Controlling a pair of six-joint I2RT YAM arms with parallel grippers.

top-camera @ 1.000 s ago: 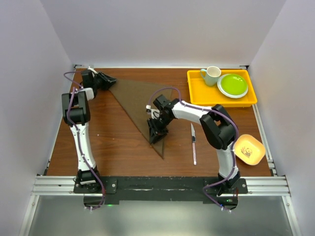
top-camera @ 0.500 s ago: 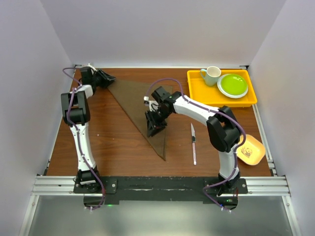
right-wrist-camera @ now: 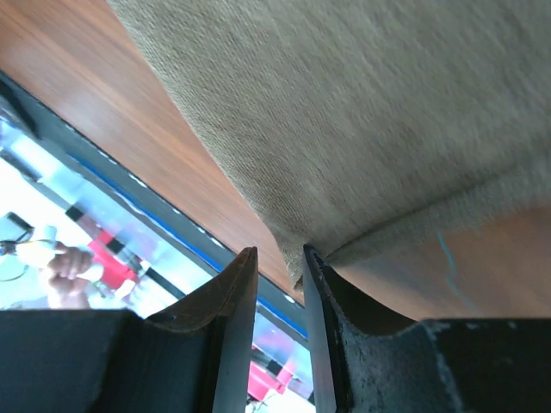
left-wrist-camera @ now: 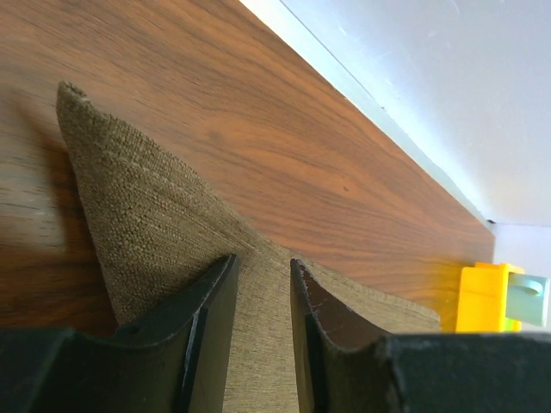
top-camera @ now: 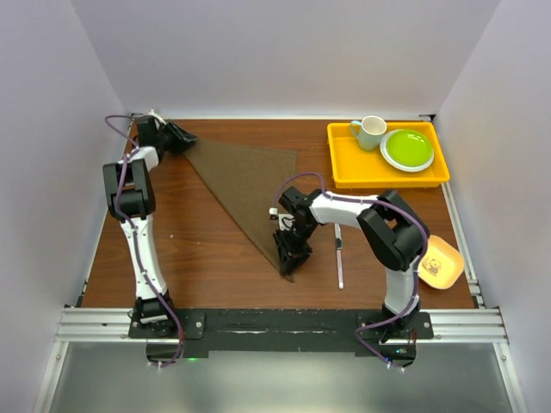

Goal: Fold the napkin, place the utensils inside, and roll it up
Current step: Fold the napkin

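A knife (top-camera: 339,255) lies just right of our right gripper (top-camera: 293,251); a yellow tray (top-camera: 351,169) with mug (top-camera: 371,131) and green plate (top-camera: 407,148) sits far right. Both grippers are part open at the napkin (top-camera: 250,185), spread mid-table: our left gripper (top-camera: 182,137) at its far corner, the right at its near tip, drawn nearer us than half a second ago. Brown wooden table (top-camera: 198,249), pale walls (top-camera: 258,60).

right gripper (top-camera: 289,255): I see it pulled back from mid-cloth to the near tip of the napkin (top-camera: 245,176) | left gripper (top-camera: 183,138): shifted slightly toward the far-left corner | napkin: far-right corner now uncovered by the arm
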